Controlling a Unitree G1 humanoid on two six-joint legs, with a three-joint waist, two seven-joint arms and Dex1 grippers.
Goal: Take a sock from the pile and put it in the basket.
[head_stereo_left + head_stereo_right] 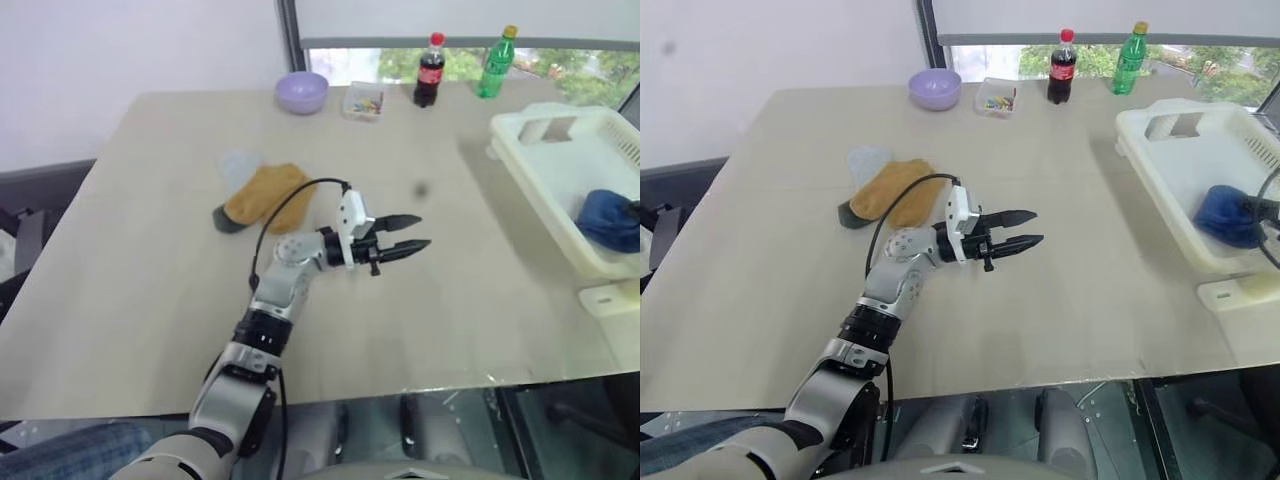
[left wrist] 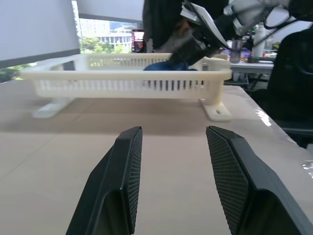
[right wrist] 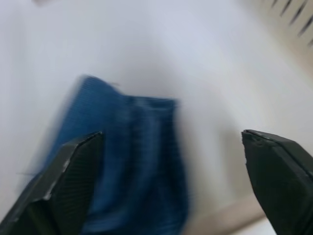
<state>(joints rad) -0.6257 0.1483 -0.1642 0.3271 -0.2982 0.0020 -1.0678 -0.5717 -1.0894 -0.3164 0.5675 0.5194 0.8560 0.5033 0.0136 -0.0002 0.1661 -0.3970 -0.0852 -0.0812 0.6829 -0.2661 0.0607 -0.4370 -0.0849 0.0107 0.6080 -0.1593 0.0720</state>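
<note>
Table [image 1: 150, 300]: a wide beige top that carries all the things below.
Basket [image 1: 540, 180]: cream-white with slotted sides, at the right edge of the table, standing on small feet.
Left gripper [image 1: 412, 232]: it hangs over the middle of the table and points sideways toward the basket. Its two black fingers [image 2: 122, 186] stand partly apart with nothing between them.
Right gripper [image 3: 171, 191]: seen from its own wrist, it looks down into the basket with the fingers spread wide – they hold nothing.
Pile [image 1: 262, 197]: mustard-yellow socks with a dark end and a pale sock at the far side, lying left of centre, near the left gripper but apart from it.
Sock [image 1: 610, 218]: royal-blue, crumpled on the white floor of the basket at its near right part – just under the right gripper, free of its fingers.
Bowl [image 1: 302, 92]: lilac, at the far edge of the table.
Bottles: a dark cola one [image 1: 431, 70] and a green one [image 1: 497, 62], upright at the far edge.
Small clear box [image 1: 364, 102]: between the bowl and the cola bottle, with small coloured bits inside.
</note>
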